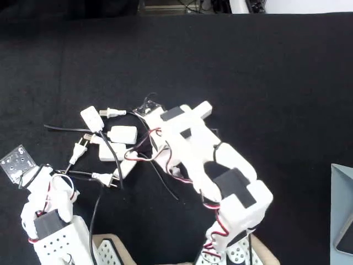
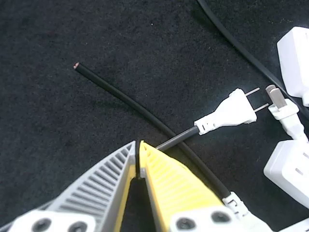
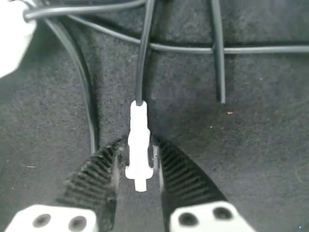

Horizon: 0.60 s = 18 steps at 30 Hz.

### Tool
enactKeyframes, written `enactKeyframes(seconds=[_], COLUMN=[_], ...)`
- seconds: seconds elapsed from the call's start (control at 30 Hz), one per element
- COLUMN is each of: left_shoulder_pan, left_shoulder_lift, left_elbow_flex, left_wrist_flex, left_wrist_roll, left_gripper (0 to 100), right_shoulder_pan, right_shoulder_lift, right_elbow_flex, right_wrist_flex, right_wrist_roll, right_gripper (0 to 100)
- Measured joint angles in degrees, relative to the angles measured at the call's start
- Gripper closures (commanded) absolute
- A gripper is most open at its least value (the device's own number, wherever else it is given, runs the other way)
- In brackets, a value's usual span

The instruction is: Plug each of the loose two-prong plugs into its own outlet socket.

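Note:
My right gripper (image 3: pixel 139 162) is shut on a white two-prong plug (image 3: pixel 138 145), whose black cable (image 3: pixel 143 58) runs away across the cloth. In the high view this gripper (image 1: pixel 148 109) sits under its arm near the table's middle, just right of the cluster. Four white outlet blocks (image 1: pixel 91 117) (image 1: pixel 122 133) (image 1: pixel 110 153) lie there with loose plugs (image 1: pixel 113 113) (image 1: pixel 80 149) (image 1: pixel 105 178). My left gripper (image 2: pixel 139 145) is shut on nothing, just short of a loose plug (image 2: pixel 231 111). In the high view the left gripper (image 1: pixel 53 176) stays at the front left.
Black cables (image 1: pixel 66 130) tangle around the outlets on the black cloth (image 1: pixel 265 83). A cut cable end (image 2: pixel 75 65) lies ahead of the left gripper. Two outlet blocks (image 2: pixel 294 58) (image 2: pixel 289 166) and another plug (image 2: pixel 282 108) lie beyond. A grey object (image 1: pixel 342 210) stands at the right edge.

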Motion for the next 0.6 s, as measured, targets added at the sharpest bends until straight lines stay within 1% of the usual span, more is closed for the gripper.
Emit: enactKeyframes(seconds=[0.23, 0.33, 0.47, 0.6], left_shoulder_pan=[0.00, 0.00, 0.00, -0.18], left_shoulder_lift=[0.00, 0.00, 0.00, 0.00], left_elbow_flex=[0.00, 0.00, -0.35, -3.69], left_wrist_flex=[0.00, 0.00, 0.00, 0.00], left_wrist_roll=[0.00, 0.00, 0.00, 0.00], left_gripper=[97, 97, 97, 97], right_shoulder_pan=[0.00, 0.00, 0.00, 0.00], right_shoulder_lift=[1.32, -0.26, -9.05, -22.07], right_elbow_flex=[-2.29, -2.64, -2.64, -2.64], right_wrist_flex=[3.87, 7.47, 11.69, 14.77], right_wrist_roll=[0.00, 0.00, -0.26, -3.34], right_gripper=[98.6, 98.6, 98.6, 98.6])
